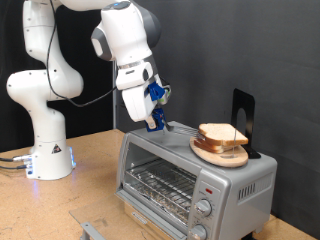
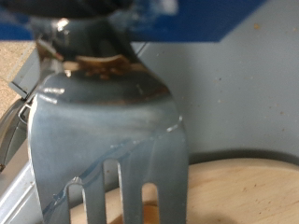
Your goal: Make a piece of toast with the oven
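Observation:
The silver toaster oven [image 1: 243,178] stands on the wooden table at the exterior view's lower right, its wire rack [image 1: 160,184] showing. On its roof a round wooden plate [image 1: 221,155] carries stacked toast slices [image 1: 222,133]. My gripper [image 1: 157,118], with blue fingers, hangs over the oven's roof just to the exterior view's left of the plate. It is shut on a metal fork-like spatula [image 2: 107,121], tines pointing towards the plate's rim [image 2: 245,187]. The fingertips themselves show at the top of the wrist view.
The oven's round knobs [image 1: 205,208] sit at its front right. A black upright stand [image 1: 243,113] rises behind the plate. The robot base [image 1: 47,150] stands at the exterior view's left. A grey piece [image 1: 93,229] lies low in front of the oven.

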